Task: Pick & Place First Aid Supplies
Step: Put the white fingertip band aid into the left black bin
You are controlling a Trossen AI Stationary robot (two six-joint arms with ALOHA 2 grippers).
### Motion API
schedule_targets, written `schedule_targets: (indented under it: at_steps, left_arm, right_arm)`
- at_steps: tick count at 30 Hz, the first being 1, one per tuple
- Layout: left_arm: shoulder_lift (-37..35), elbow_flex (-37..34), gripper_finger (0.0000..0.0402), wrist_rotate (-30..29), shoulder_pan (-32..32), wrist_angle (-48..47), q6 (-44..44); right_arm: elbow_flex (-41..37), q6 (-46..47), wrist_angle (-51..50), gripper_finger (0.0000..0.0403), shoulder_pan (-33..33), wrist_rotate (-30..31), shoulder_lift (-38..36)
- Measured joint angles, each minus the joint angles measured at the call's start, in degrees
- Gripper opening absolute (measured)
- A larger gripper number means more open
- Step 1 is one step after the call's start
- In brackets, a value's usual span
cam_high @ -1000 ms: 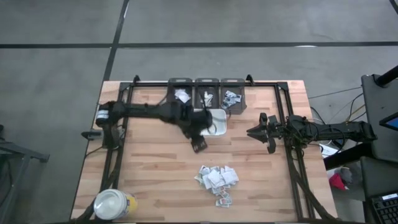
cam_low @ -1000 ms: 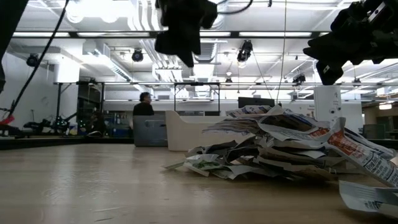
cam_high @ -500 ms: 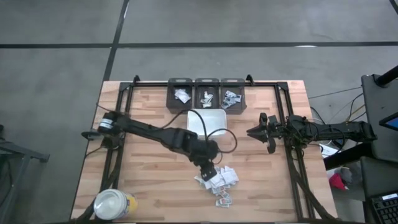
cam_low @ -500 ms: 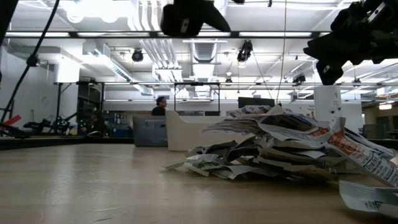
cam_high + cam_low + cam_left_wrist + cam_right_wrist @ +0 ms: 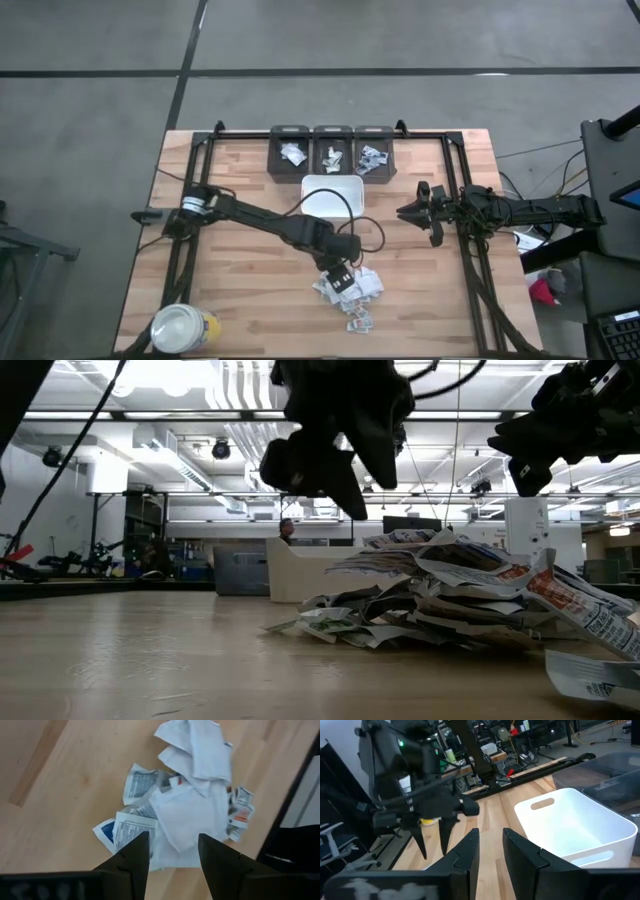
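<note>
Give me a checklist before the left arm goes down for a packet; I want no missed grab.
1. Left gripper open: ok, fingers stand apart.
2. Left gripper over the packet pile: ok, both the high view and its wrist view show packets right below it.
3. One packet singled out: not ok, the packets overlap in a heap.
4. Left gripper empty: ok, nothing shows between its fingers.
5. Tray free to receive: ok, it looks empty and nothing covers it.
6. Right gripper out of the way: ok, it waits right of the tray, apart from the pile.
</note>
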Motion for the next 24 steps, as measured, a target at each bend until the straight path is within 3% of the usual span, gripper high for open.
schedule_targets:
  at_steps: [24]
  left_arm:
    - [2.47,0.0,0.016,0.79,0.26,3.08,-1.91]
  right_arm:
    - [-0.02,0.0,0.02,0.0071,0.0,0.03,0.0]
